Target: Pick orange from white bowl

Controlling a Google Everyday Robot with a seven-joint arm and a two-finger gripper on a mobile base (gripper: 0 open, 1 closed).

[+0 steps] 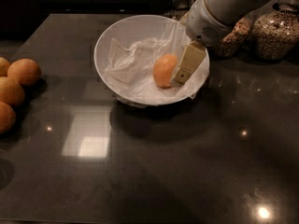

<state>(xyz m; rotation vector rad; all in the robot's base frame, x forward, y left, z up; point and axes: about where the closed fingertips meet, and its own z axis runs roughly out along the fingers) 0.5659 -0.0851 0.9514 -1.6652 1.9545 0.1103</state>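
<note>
Here the hand (180,75) hangs inside the white bowl (113,40), beside the orange (163,70).

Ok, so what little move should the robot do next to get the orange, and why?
Probably ease the tool slightly lower and closer around the orange, then grip. The tool hangs inside the white bowl, close beside the orange, which lies on the paper lining, not lifted yet.
</note>
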